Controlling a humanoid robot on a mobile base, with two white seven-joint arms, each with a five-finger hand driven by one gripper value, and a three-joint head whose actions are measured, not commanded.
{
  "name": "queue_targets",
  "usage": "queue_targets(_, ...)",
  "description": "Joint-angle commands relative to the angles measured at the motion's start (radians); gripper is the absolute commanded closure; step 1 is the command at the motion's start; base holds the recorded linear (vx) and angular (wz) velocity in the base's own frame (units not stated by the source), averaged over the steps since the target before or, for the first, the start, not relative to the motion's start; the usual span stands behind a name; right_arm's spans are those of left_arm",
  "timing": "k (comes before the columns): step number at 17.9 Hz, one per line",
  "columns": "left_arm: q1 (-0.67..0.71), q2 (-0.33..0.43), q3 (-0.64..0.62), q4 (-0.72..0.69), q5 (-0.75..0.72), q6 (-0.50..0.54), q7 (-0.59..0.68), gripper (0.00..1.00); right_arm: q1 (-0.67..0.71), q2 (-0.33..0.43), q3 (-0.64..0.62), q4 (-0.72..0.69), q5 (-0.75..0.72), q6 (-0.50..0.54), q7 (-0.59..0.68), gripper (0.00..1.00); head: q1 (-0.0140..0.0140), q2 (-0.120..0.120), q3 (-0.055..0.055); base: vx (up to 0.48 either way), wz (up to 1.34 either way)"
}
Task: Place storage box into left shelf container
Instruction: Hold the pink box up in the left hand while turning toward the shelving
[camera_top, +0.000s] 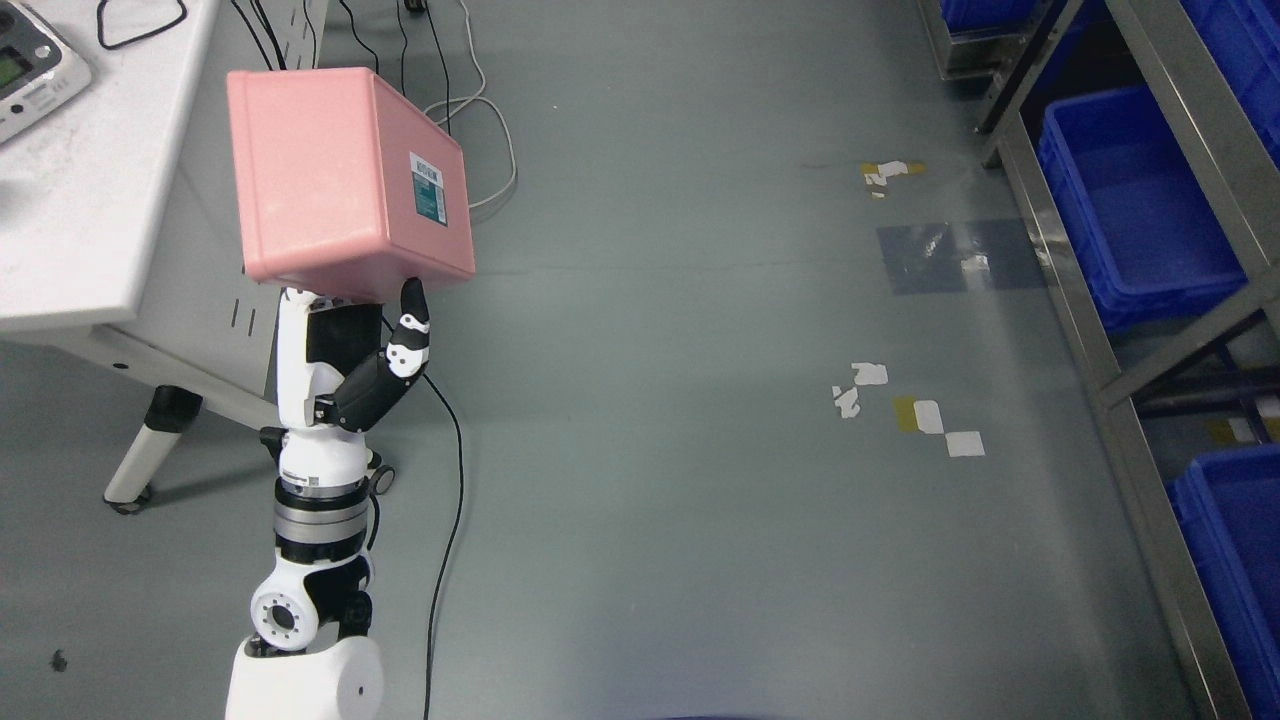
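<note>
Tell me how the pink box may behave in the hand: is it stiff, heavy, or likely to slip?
The pink storage box looks like rigid moulded plastic, so it probably keeps its shape. One left hand holds it up by the lower edge, so it is likely light. Its walls seem smooth, and it sits tilted, so it could slip or swing.

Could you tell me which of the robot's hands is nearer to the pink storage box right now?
Left. The left hand grasps the pink storage box from beneath, its thumb against the underside. The right hand is not in view at all.
</note>
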Motion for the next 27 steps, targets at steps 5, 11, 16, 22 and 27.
queue_targets(5, 0.026, 0.018, -0.007, 0.004, 0.002, -0.008, -0.005, 0.98, -0.003, -0.017, 0.000, -0.017, -0.021, -0.001, 0.000, 0.00, 0.0000, 0.000, 0.000, 0.432, 0.12)
queue_targets(11, 0.042, 0.018, -0.019, 0.024, 0.002, -0.030, -0.008, 0.97, -0.005, -0.017, -0.001, -0.017, -0.021, 0.001, 0.000, 0.00, 0.0000, 0.000, 0.000, 0.478, 0.09)
queue_targets(16, 0.042, 0.018, -0.018, 0.098, 0.002, -0.031, -0.012, 0.97, -0.003, -0.017, 0.000, -0.017, -0.021, 0.001, 0.002, 0.00, 0.0000, 0.000, 0.000, 0.442, 0.04)
queue_targets(22, 0.049, 0.018, -0.083, 0.122, -0.002, -0.060, -0.078, 0.97, -0.003, -0.017, 0.000, -0.017, -0.021, 0.001, 0.000, 0.00, 0.0000, 0.000, 0.000, 0.424, -0.04)
queue_targets(27, 0.063, 0.018, -0.099, 0.179, -0.005, -0.062, -0.141, 0.97, -0.003, -0.017, 0.000, -0.017, -0.021, 0.001, 0.002, 0.00, 0.0000, 0.000, 0.000, 0.388, -0.05)
